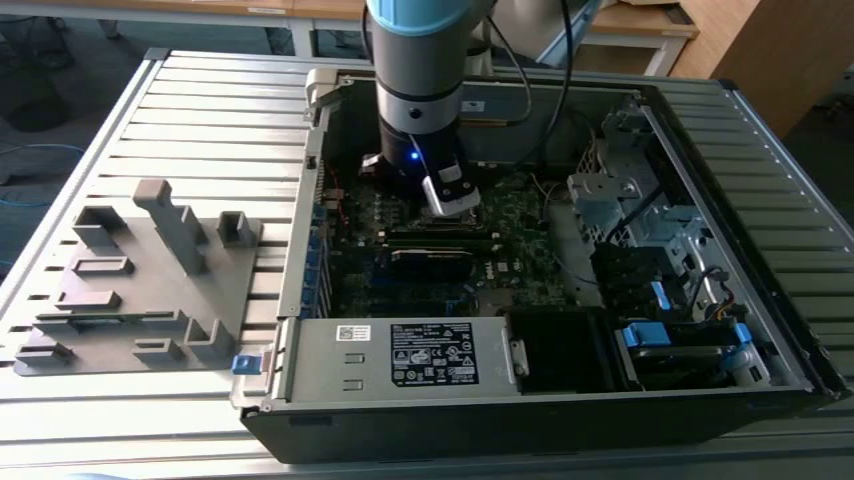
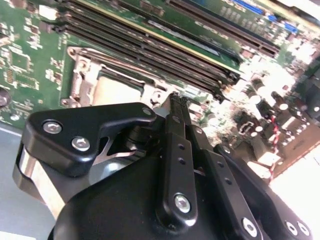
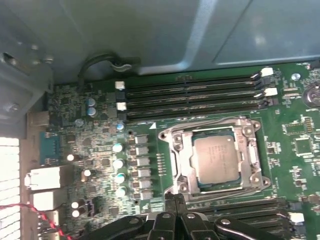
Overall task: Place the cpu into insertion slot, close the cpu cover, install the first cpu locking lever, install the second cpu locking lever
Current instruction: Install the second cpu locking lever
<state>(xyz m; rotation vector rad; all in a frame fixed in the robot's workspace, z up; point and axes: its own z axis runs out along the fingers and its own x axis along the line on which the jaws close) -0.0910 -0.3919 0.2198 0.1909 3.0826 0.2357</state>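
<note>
Green circuit board (image 3: 300, 130), cpu (image 3: 216, 159) under cpu cover (image 3: 182, 160), claw (image 3: 175, 200) just beside

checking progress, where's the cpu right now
In the first wrist view the cpu sits in the insertion slot on the green board, framed by the cpu cover, beside the long black memory slots.

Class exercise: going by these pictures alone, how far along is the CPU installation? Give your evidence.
Done: the cpu sits in the insertion slot, and the cpu cover looks lowered, framing it. In hand: the gripper, fingers together and holding nothing, hovers beside the socket. Left: whether either locking lever is latched cannot be told, so count both as open items.
</note>
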